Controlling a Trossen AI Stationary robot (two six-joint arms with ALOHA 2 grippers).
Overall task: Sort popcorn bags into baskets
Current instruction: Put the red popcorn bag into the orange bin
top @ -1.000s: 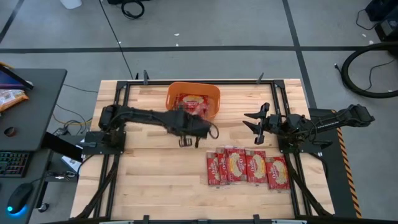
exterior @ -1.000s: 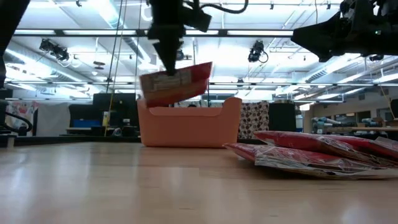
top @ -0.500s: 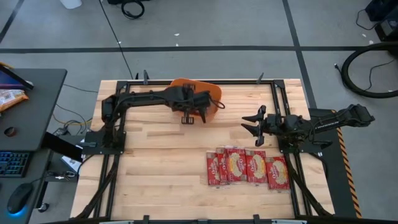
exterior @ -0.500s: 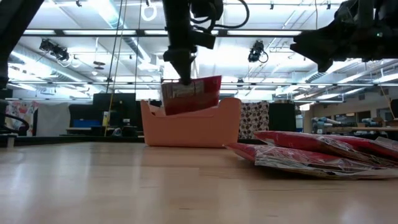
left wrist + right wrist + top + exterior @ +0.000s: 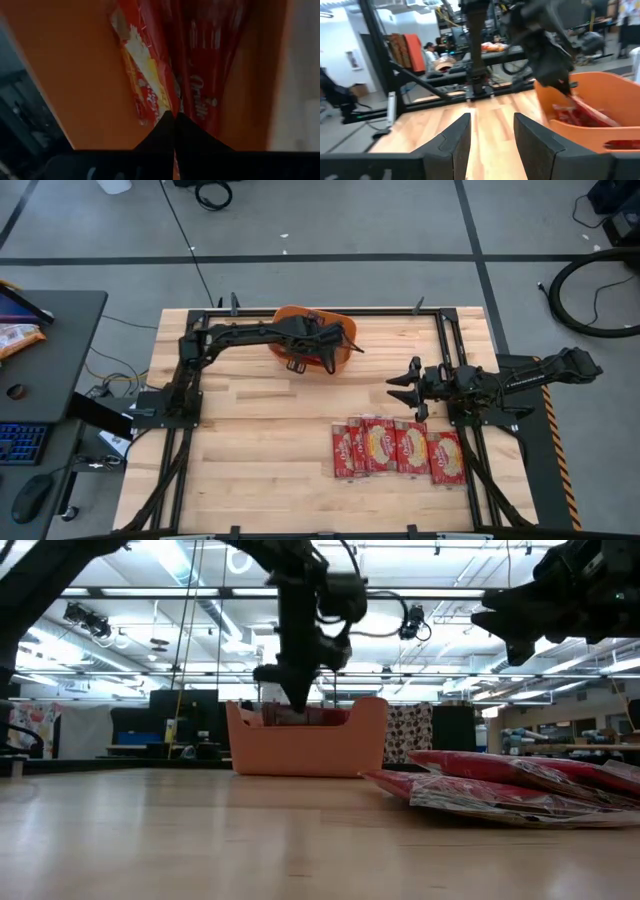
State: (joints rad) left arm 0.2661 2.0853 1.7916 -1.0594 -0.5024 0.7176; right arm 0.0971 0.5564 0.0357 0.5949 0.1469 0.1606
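Observation:
The orange basket stands near the table's far edge and shows in the low view too. My left gripper reaches down inside it, shut on a red popcorn bag. Another red bag with a cream-yellow picture lies in the basket beside it. Several more popcorn bags lie flat in a row toward the near right of the table, overlapping slightly. My right gripper hovers open above the table, between the basket and that row. My left gripper pinches the red popcorn bag by its upper edge between the two fingertips, coming from above and pointing down into the basket. The bag hangs below the fingers, inside the basket's walls. Whether its lower end rests on the basket floor is hidden.
Black frame rails run along the table's edges and beside both arm bases. Bare wood fills the near left of the table. A desk with a keyboard stands off the left side. People sit in the room beyond.
My left gripper has carried the red bag from above the table's middle toward the far edge and then down into the basket, staying shut. The bag, first lifted clear above the basket's rim, now sits almost wholly below it.

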